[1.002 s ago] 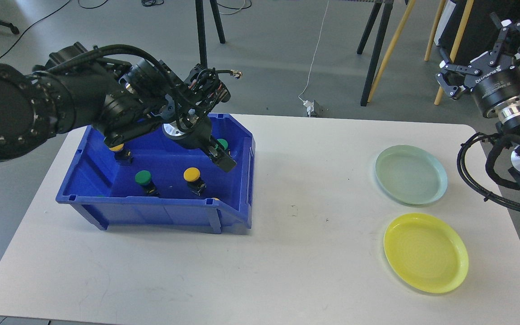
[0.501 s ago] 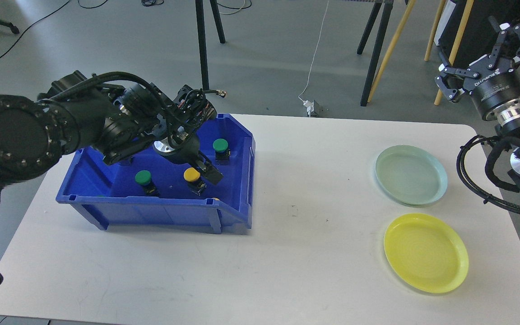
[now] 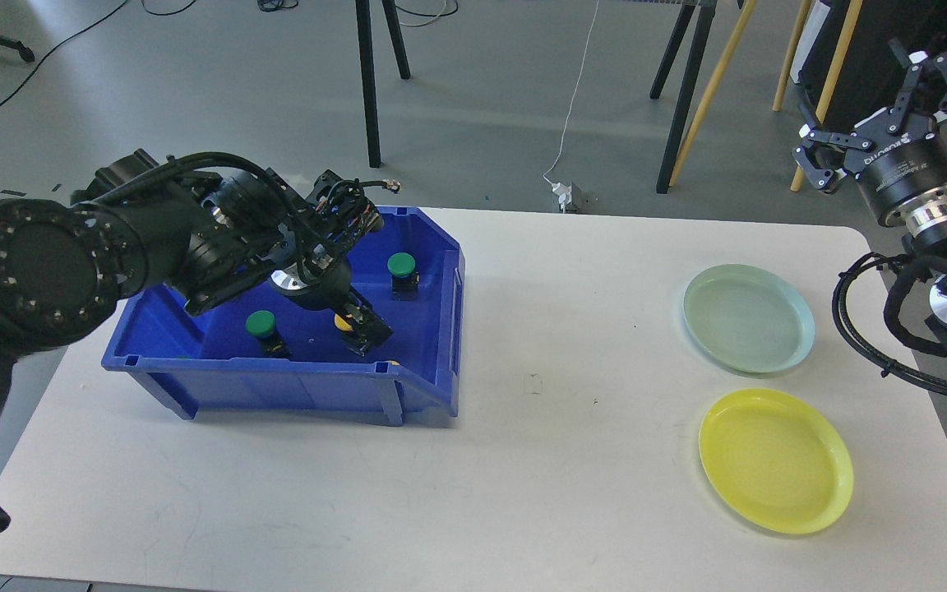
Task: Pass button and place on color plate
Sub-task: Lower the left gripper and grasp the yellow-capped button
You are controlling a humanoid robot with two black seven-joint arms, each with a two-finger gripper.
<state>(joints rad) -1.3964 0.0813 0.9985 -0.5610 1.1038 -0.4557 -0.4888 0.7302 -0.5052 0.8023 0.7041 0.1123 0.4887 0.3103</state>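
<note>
A blue bin (image 3: pixel 276 391) stands on the left of the white table. Inside it are a green button (image 3: pixel 401 265) near the back right, a second green button (image 3: pixel 261 324) at the front left, and a yellow button (image 3: pixel 343 322) mostly hidden by my left gripper (image 3: pixel 365 330). That gripper reaches down into the bin right at the yellow button, and its dark fingers cannot be told apart. A pale green plate (image 3: pixel 749 316) and a yellow plate (image 3: pixel 773 460) lie empty on the right. My right gripper (image 3: pixel 875 111) is open and empty, raised beyond the table's far right corner.
A sliver of another yellow button (image 3: pixel 392 363) shows behind the bin's front wall. The table (image 3: pixel 556 427) is bare between the bin and the plates. Stand legs (image 3: pixel 683 90) and cables are on the floor behind the table.
My left gripper has moved down and to the front left inside the bin, from the back green button to the yellow button. The back green button is uncovered. The right arm has barely shifted.
</note>
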